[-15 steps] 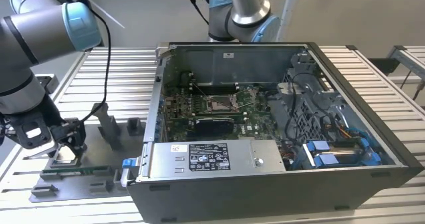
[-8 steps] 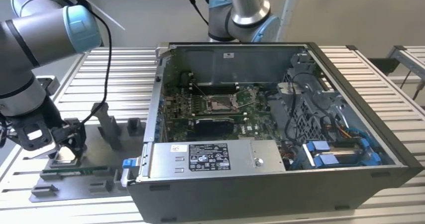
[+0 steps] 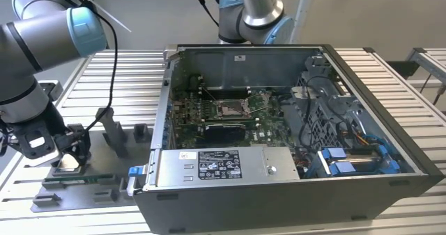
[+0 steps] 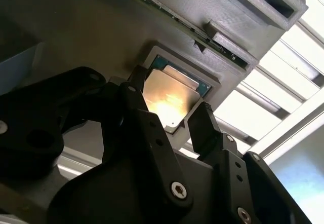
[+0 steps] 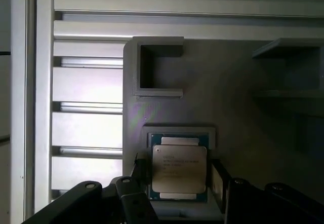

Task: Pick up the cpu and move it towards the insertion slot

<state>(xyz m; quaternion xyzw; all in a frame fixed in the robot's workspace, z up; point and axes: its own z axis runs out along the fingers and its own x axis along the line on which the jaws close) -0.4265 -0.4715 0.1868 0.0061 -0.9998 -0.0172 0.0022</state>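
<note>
From my console, a plain pale wall (image 3: pixel 376 10) runs across the top of the exterior view. Below it, the slatted aluminium table (image 3: pixel 125 73) spreads over most of the frame under soft, even light. At the right edge, in the upper part, I can see 1 more slatted bench (image 3: pixel 429 57). In both wrist views, the table's slats (image 5: pixel 86 82) (image 4: pixel 283 82) glare white with bright reflected light.
</note>
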